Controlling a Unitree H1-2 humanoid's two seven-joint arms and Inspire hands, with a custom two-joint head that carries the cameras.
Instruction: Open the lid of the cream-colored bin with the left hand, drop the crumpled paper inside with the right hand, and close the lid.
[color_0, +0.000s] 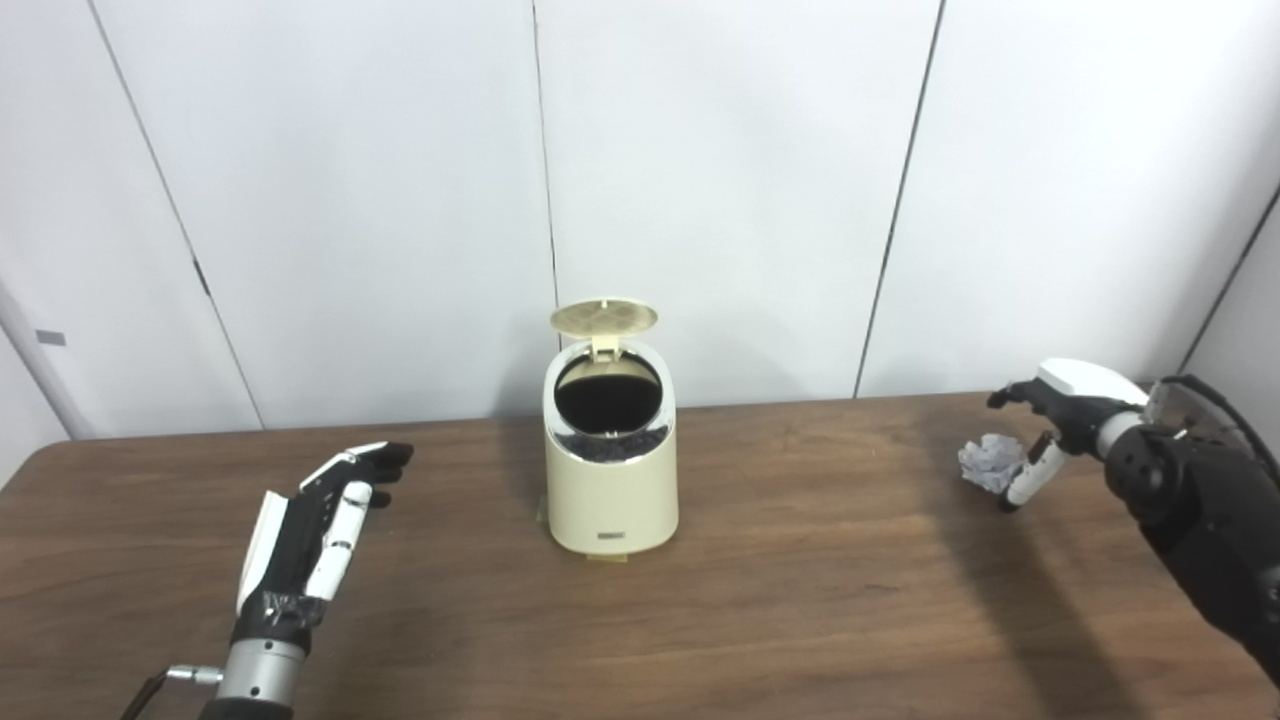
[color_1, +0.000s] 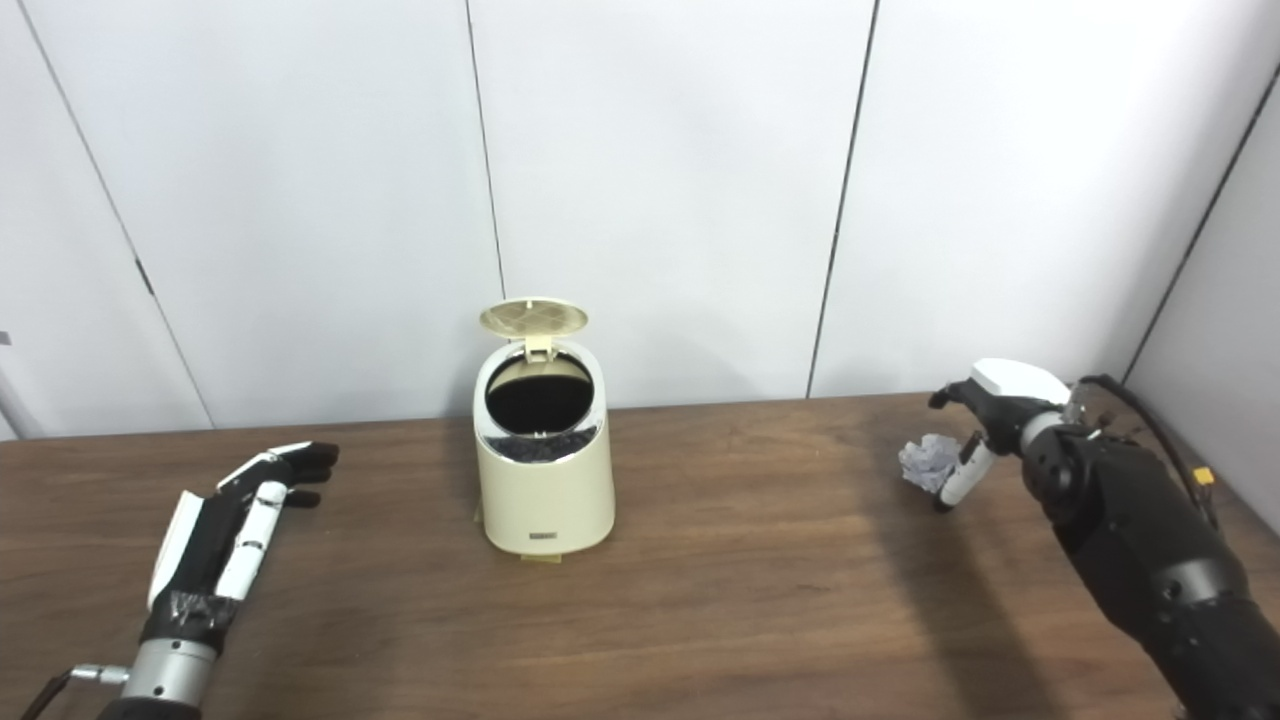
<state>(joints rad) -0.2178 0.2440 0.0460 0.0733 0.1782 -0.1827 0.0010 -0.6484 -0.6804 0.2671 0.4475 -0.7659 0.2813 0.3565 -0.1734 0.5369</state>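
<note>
Wooden table: bin lid up, right robot hand cupping crumpled paper

Black-and-white hands, black right forearm

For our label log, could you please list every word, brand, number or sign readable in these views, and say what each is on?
No text can be read in either view.
Small dark plate low on the front of the cream-colored bin: may carry a brand, but too small and blurred to read.
Wall panels, table, both hands: no markings seen.
</note>
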